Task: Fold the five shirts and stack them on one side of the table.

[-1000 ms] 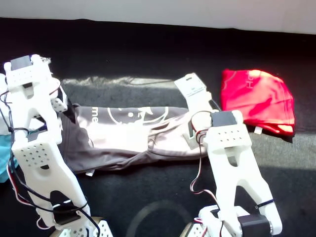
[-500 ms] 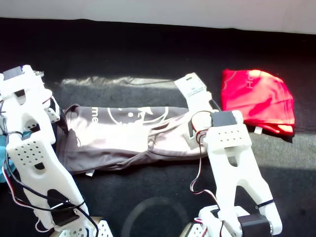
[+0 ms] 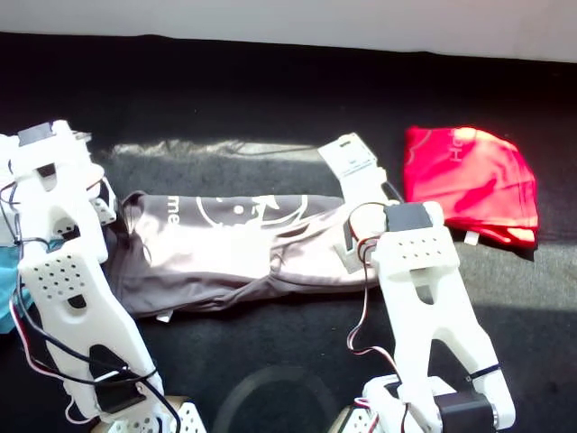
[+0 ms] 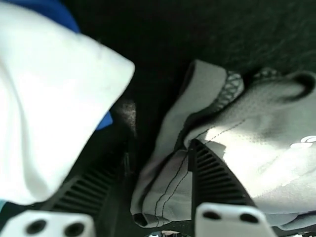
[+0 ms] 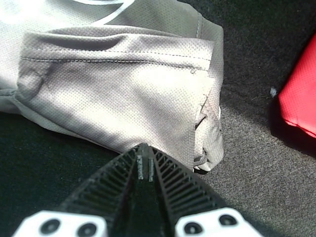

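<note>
One grey shirt (image 3: pixel 234 244) lies in a long strip, with the folded red shirt (image 3: pixel 469 180) near one end. The left gripper (image 4: pixel 160 153) has its fingers spread astride the opposite end. The right gripper (image 5: pixel 143 148) has its fingers clenched, empty, at the red-shirt end. Likely next: pinch both ends and fold crosswise.

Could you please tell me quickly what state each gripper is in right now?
Left gripper: open, a fold of the grey mesh shirt between its fingers.
Right gripper: closed, nothing visibly gripped, at that shirt's hem.
</note>
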Available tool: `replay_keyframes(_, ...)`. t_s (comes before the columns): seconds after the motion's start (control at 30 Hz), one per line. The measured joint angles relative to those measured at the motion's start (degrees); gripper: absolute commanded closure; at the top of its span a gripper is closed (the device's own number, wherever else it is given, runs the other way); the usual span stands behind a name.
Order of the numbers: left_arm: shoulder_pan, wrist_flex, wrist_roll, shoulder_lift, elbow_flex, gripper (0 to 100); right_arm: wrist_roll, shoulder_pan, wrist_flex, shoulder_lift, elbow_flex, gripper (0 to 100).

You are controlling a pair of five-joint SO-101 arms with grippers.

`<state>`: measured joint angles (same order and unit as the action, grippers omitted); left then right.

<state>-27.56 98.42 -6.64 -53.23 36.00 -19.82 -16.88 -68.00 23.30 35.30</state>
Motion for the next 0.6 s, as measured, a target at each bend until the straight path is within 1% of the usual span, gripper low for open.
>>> replay_keyframes(0.13, 2.2, 0.44, 0.44, 0.0, 0.0, 82, 0.0, 0.0, 0.0, 0.0, 0.0, 99.0)
replay_keyframes(0.17, 2.29, 0.44, 0.44, 0.0, 0.0, 83, 0.0, 0.0, 0.0, 0.0, 0.0, 99.0)
replay_keyframes(0.2, 2.29, 0.44, 0.44, 0.0, 0.0, 86, 0.0, 0.0, 0.0, 0.0, 0.0, 99.0)
replay_keyframes(0.3, 2.64, 0.53, 0.26, 0.0, 0.0, 100, 0.0, 0.0, -1.58, 0.88, 0.0, 99.0)
replay_keyframes(0.33, 2.99, 0.53, 0.44, -0.09, 0.0, 98, 0.0, 0.0, -2.73, 1.76, -0.26, 99.0)
replay_keyframes(0.47, 4.22, 0.53, 0.53, -0.44, -0.09, 99, 0.0, 0.0, -8.0, 8.18, -4.04, 99.0)
replay_keyframes(0.6, 2.02, 0.53, -0.35, -0.35, -0.09, 99, 0.0, 0.0, -13.1, 16.0, -5.27, 99.0)
